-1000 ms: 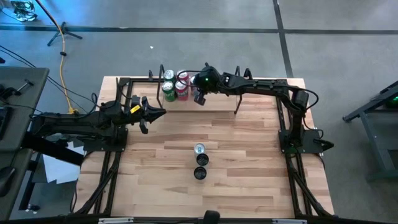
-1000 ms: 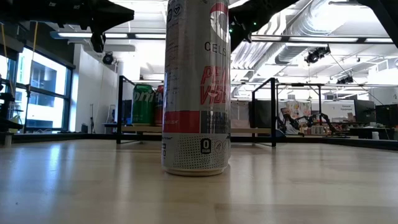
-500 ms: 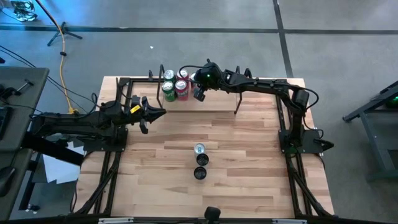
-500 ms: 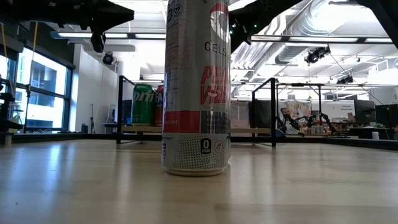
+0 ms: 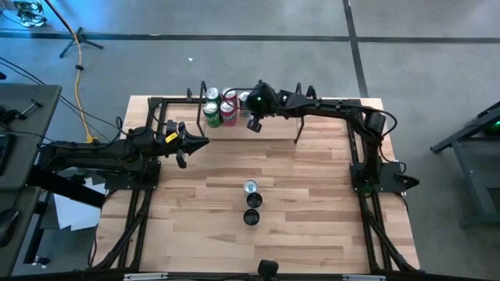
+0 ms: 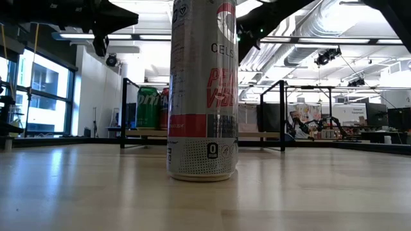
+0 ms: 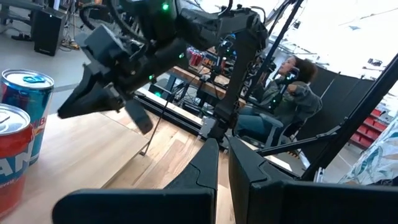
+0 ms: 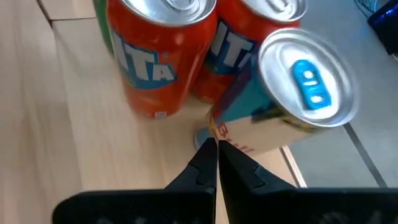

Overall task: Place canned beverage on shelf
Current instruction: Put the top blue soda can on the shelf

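Nearest my low camera, a tall silver can (image 6: pixel 203 90) stands upright on the surface (image 5: pixel 312 203). Beyond it, my left gripper (image 5: pixel 205 142) waits with jaws clenched, empty. Farthest, on the shelf (image 5: pixel 273 129), my right gripper (image 5: pixel 251 125), jaws clenched and empty, hovers beside the blue-tabbed can (image 8: pixel 292 99) and orange cans (image 8: pixel 163 59).

Robotics lab or workshop in an open industrial hall. Grey concrete floor (image 5: pixel 234 62) with dark taped lines, cable and a stand lying on it. Exposed ducts and pipes (image 6: pixel 334 29) on the ceiling, strip lights, tall windows (image 6: pixel 38 96) at the side. Wooden table (image 5: pixel 312 203) sits in a black metal frame. More robot rigs and benches (image 6: pixel 321 128) in the background. A person (image 7: pixel 283 93) sits at a workstation behind black frames.
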Controlling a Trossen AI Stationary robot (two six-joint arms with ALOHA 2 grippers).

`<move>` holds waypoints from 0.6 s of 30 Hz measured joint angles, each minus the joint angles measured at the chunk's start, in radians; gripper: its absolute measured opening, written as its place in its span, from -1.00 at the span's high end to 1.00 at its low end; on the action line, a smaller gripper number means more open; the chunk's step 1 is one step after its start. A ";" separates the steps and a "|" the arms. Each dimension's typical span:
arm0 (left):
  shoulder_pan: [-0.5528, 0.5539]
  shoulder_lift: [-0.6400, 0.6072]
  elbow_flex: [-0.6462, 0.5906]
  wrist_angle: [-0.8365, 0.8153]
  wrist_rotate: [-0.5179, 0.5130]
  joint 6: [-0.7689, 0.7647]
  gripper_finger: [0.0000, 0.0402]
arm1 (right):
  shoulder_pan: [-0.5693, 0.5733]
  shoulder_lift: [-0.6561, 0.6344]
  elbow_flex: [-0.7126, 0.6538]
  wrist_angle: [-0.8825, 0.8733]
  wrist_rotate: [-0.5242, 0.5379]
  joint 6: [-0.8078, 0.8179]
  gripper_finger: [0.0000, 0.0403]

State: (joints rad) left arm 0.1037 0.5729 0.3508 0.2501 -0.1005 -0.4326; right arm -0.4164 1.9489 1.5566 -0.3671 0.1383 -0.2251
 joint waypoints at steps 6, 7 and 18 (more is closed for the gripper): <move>0.000 0.000 0.000 0.000 0.003 -0.010 1.00 | 0.004 0.063 0.000 0.011 0.008 0.000 1.00; 0.000 0.000 0.000 0.000 0.003 -0.011 1.00 | 0.005 0.070 0.000 0.012 0.008 0.000 1.00; 0.000 0.000 0.000 0.000 0.004 -0.010 1.00 | 0.011 0.092 -0.001 0.029 0.146 -0.079 1.00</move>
State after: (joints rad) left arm 0.1040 0.5732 0.3508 0.2504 -0.0966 -0.4427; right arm -0.4053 2.0411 1.5558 -0.3383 0.2845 -0.3044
